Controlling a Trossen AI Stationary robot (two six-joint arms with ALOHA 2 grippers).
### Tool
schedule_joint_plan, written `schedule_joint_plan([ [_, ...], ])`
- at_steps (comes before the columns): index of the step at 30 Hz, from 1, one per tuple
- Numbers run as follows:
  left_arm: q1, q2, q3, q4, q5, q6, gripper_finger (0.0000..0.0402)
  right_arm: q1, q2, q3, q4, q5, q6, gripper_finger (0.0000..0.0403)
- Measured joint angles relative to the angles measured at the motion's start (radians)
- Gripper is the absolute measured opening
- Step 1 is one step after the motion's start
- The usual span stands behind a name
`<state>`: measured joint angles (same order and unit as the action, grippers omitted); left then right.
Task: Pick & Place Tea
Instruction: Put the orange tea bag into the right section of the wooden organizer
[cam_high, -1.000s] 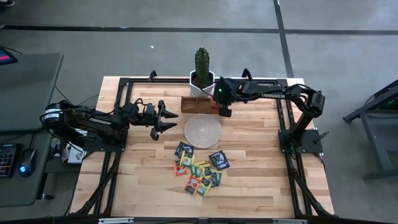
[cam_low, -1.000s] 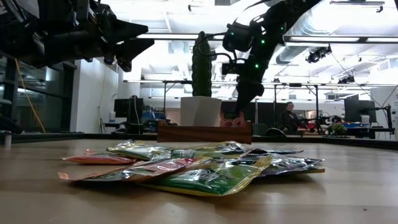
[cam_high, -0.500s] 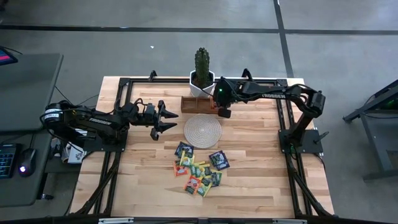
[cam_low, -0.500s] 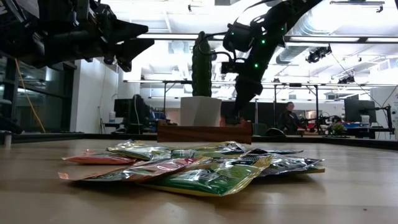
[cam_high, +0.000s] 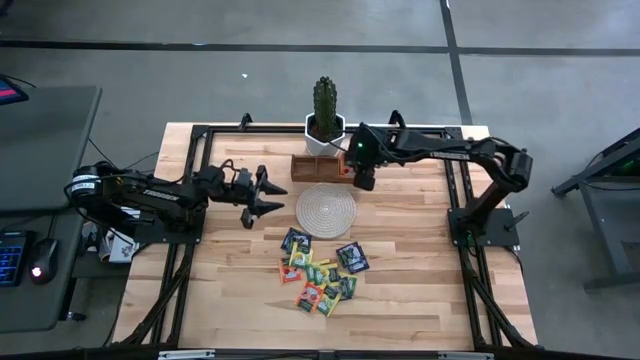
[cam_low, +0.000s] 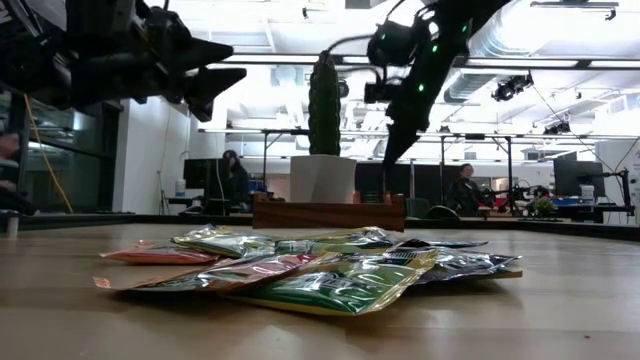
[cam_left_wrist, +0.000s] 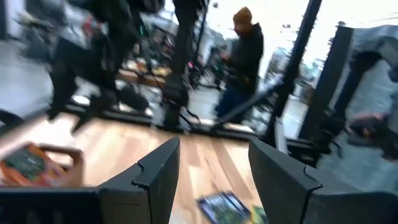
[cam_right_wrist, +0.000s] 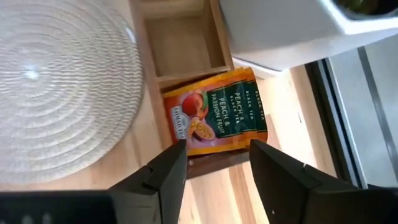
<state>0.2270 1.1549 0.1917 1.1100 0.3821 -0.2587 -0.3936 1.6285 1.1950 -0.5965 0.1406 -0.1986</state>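
Observation:
A pile of tea sachets (cam_high: 320, 272) in mixed colours lies flat on the wooden table, seen close up in the low view (cam_low: 310, 268). One orange sachet (cam_right_wrist: 214, 112) lies slanted in the right end compartment of the brown wooden tray (cam_high: 318, 167), one edge up on the tray's end wall. My right gripper (cam_high: 365, 181) hangs open above that sachet, pointing steeply down, fingers (cam_right_wrist: 168, 171) clear of it. My left gripper (cam_high: 262, 195) stands open in the air over the table's left part, pointing toward the right edge, nothing between its fingers (cam_left_wrist: 155, 177).
A round whitish woven mat (cam_high: 325, 208) lies between the tray and the sachet pile. A cactus in a white pot (cam_high: 324, 112) stands just behind the tray. Black frame rails (cam_high: 205, 130) run along the table's edges. People stand in the room beyond (cam_left_wrist: 244, 56).
My right gripper has opened and let go of the orange sachet, then risen a little above the tray. The sachet has stayed in the tray's right end compartment.

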Motion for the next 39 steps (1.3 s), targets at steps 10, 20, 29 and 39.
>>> schedule_joint_plan([
  [10, -0.158, 0.000, 0.000, -0.183, -0.067, 0.002, 0.0188, 0.110, -0.172, 0.001, -0.027, -0.062, 0.109, 0.0158],
  [20, -0.460, 0.000, 0.003, -0.255, -0.406, -0.036, 0.0188, 0.310, -0.199, 0.002, -0.036, -0.096, 0.160, 0.0154],
  [29, -0.701, 0.000, 0.099, -0.425, -0.726, -0.096, 0.0188, 0.494, -0.187, 0.002, 0.007, -0.088, 0.247, 0.0153],
  [39, -0.919, 0.067, 0.223, -0.626, -1.028, -0.273, 0.0188, 0.659, -0.067, 0.001, 0.195, -0.104, 0.314, 0.0153],
])
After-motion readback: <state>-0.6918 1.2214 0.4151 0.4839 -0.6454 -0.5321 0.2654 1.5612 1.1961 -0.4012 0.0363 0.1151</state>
